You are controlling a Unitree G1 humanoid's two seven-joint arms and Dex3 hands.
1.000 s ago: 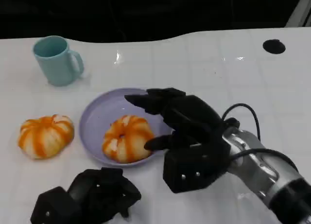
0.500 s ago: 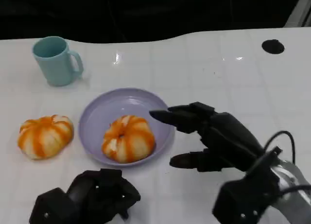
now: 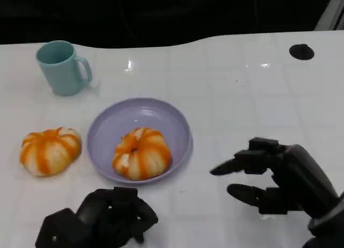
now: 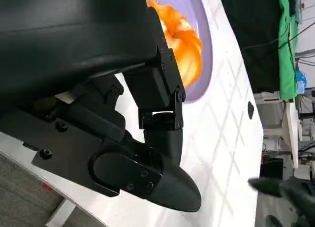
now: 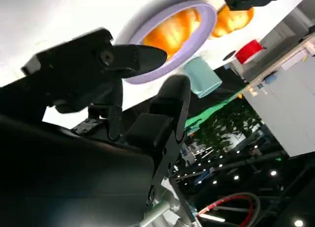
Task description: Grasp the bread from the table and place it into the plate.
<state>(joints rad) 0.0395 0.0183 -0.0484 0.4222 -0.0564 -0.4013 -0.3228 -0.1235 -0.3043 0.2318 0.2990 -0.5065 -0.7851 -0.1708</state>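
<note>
Table [image 3: 242, 76]: white, faint grid lines, with a small black round mark [image 3: 301, 51] at the far right.

Plate [image 3: 115, 121]: lavender, shallow, round, centre-left of the table. Its rim also appears in the left wrist view [image 4: 209, 45] and the right wrist view [image 5: 204, 27].

Bread [image 3: 142, 153]: round orange-and-white bun, lying in the near half of the plate and touching its floor. No clear long axis, as the outline is nearly circular; the ribs run out from a crown that faces up. Seen too at the left wrist [image 4: 184, 42] and the right wrist [image 5: 170, 32].

Second bread [image 3: 50, 150]: same kind, on the table just left of the plate, apart from its rim. Domed side up.

Mug [image 3: 63, 66]: pale teal, upright, far left, handle pointing right. Well apart from the plate.

Right hand [image 3: 279, 175]: near right, over bare table, well right of the plate. Fingers spread and reaching left toward the plate; thumb set apart below them. Nothing between them.

Left hand [image 3: 99, 218]: near left edge, in front of the plate, touching neither bread nor plate. Fingers curled in on themselves; no object visible within them. The left wrist view shows the same hand [image 4: 142, 133] folded, with the plate beyond its fingers.
</note>
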